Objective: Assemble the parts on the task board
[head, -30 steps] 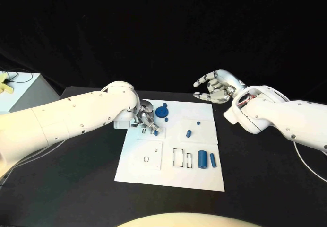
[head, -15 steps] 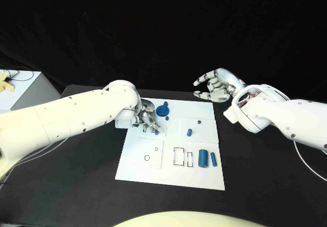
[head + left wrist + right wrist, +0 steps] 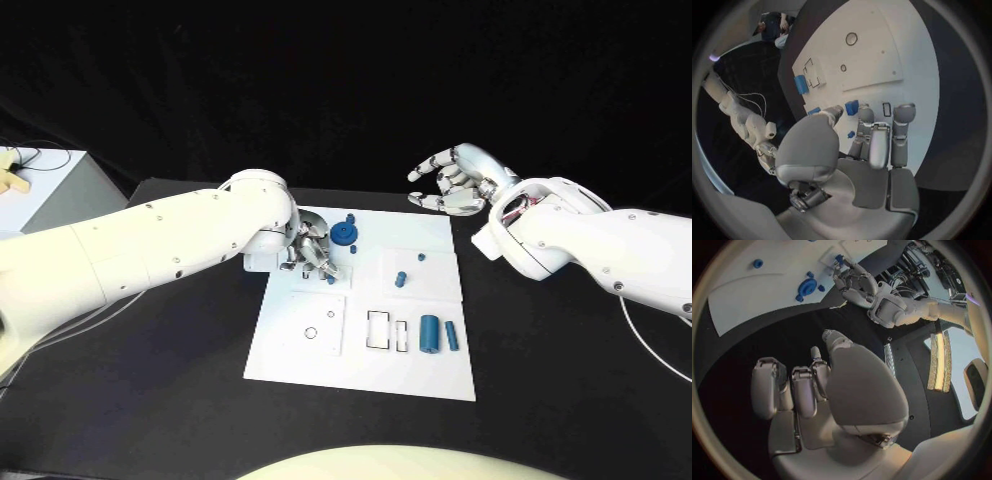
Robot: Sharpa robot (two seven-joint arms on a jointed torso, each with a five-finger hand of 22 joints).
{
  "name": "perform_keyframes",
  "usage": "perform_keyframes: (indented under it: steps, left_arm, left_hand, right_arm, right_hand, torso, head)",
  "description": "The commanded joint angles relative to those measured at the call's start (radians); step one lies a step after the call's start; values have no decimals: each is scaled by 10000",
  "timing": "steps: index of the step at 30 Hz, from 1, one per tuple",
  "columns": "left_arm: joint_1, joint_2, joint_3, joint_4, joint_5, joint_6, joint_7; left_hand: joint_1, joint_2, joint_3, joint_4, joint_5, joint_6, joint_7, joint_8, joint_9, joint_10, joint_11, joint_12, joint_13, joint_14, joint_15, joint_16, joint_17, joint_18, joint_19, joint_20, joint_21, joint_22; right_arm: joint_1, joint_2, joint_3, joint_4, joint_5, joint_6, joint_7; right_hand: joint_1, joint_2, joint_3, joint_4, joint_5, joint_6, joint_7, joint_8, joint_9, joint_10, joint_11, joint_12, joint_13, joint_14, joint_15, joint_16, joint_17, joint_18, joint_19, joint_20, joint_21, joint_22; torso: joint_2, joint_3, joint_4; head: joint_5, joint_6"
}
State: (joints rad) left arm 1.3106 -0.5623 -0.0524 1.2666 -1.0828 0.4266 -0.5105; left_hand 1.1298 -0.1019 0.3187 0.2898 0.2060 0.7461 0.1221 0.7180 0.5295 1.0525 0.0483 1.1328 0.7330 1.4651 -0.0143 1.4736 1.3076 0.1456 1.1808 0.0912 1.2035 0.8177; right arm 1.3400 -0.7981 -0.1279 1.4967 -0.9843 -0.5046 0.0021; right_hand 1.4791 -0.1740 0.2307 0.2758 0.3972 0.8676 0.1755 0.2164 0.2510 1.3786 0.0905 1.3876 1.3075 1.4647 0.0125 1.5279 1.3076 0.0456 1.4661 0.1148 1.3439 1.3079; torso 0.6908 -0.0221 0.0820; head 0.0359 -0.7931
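The white task board [image 3: 361, 365] lies in the middle of the black worktop [image 3: 144, 400]. The left hand [image 3: 309, 252] is over the board's far left part, fingers pointing down at a small blue piece [image 3: 330, 280]. In the left wrist view the fingertips [image 3: 903, 114] are well above the white surface, with a small blue block [image 3: 852, 106] just beside them; whether the hand is pinching that block or only hovering over it cannot be told. Just beyond this hand stands a round blue gear-like part [image 3: 343, 235]. Toward the board's right side are two small blue pegs [image 3: 401, 281], and nearer the robot a thick blue cylinder [image 3: 428, 334] lies next to a thinner blue bar [image 3: 451, 336], both just right of a rectangular cut-out [image 3: 378, 331]. A small round hole [image 3: 310, 333] shows on the near left panel. The right hand [image 3: 459, 183] hangs in the air beyond the board's far right corner, well apart from the parts, its fingers loosely curled and spread, holding nothing.
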Motion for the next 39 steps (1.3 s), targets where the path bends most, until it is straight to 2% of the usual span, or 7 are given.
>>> perform_keyframes:
  steps: [1, 9, 13, 24, 28, 32, 39]
  left_arm:
    - [-12, 36, -2, -6, 221, 121, 67]
    - [-22, 42, -7, -18, 381, 125, 90]
    - [-24, 35, -7, -29, 582, 148, 114]
    - [-24, 10, -8, -38, 844, 160, 168]
    - [-26, -31, -7, -21, 890, -62, 251]
    - [-28, -109, -1, 30, 907, -409, 341]
    - [-29, -313, 9, 137, 1079, -1150, 315]
  left_hand:
    - [122, 18, 41, -4, 55, -62, 5, 78, 16, -89, -3, 21, 16, 137, -14, 12, 253, -30, -44, -10, 10, 28]
    - [523, 174, 213, -32, 54, -74, -17, 106, 52, -125, -25, 33, 8, 131, -30, 15, 259, -26, -65, -16, 20, 25]
    - [1353, 333, 941, -205, 86, -134, -44, 117, 89, -277, -61, -52, -107, 106, -67, -3, 231, -11, -125, -47, 12, -18]
    - [1771, 51, 2537, -563, 75, -161, -75, 283, 253, -331, -87, -102, -211, 96, -83, -3, 247, -11, -181, -56, 45, -22]
    - [1693, -55, 3165, -803, 62, -167, -86, 419, 383, -294, -108, -96, -212, 97, -93, -4, 250, -12, -185, -64, 74, -4]
    - [1278, -237, 4335, -1288, 52, -214, -179, 1091, 1022, -109, -216, -63, -160, 140, -180, 19, 315, -20, -132, -145, 169, 92]
    - [191, -457, 6086, -2116, 103, -271, -279, 1685, 1719, 259, -266, 221, 200, 252, -269, 95, 502, -78, 51, -216, 433, 417]
  right_arm:
    - [-7, 9, 5, 0, -122, 163, 17]
    - [-10, 15, 5, -8, -125, 183, 2]
    - [-18, 28, 5, -23, -125, 201, -7]
    - [-36, 44, 4, -44, -126, 231, -7]
    - [-38, 48, 4, -51, -126, 256, -15]
    - [-42, 53, 4, -59, -126, 279, -25]
    - [-48, 49, 3, -72, -126, 302, -37]
  right_hand:
    - [24, -94, 47, 18, 46, -42, 11, 52, -8, -51, -10, -7, 730, 775, -8, -39, 1666, 106, 13, -23, -57, 966]
    - [24, -94, 47, 18, 46, -42, 11, 52, -8, -51, -10, -7, 730, 775, -8, -39, 1666, 106, 13, -23, -57, 966]
    - [18, -100, 87, 16, 63, -37, 11, 61, -8, -38, -10, 7, 739, 776, -8, -39, 1668, 104, 18, -24, -49, 973]
    - [18, -100, 87, 16, 63, -37, 11, 61, -8, -38, -10, 7, 739, 776, -8, -39, 1668, 104, 18, -24, -49, 973]
    - [15, -109, 129, 12, 85, -37, 12, 69, -8, -34, -11, 13, 740, 782, -9, -31, 1685, 102, 24, -25, -41, 981]
    - [10, -108, 137, 14, 88, -35, 12, 71, -8, -19, -11, 27, 753, 786, -9, -23, 1700, 96, 34, -25, -19, 996]
    - [10, -108, 137, 14, 88, -35, 12, 71, -8, -19, -11, 27, 753, 786, -9, -23, 1700, 96, 34, -25, -19, 996]
  torso:
    - [12, 4, -1]
    - [14, 8, 6]
    - [7, 7, 9]
    - [8, 4, 3]
    - [7, 3, 4]
    - [7, 0, 1]
    - [9, 3, 8]
  head:
    - [-10, -10]
    - [-21, -43]
    - [-17, -46]
    - [1, -63]
    - [-3, -58]
    - [-4, -43]
    - [-19, -47]
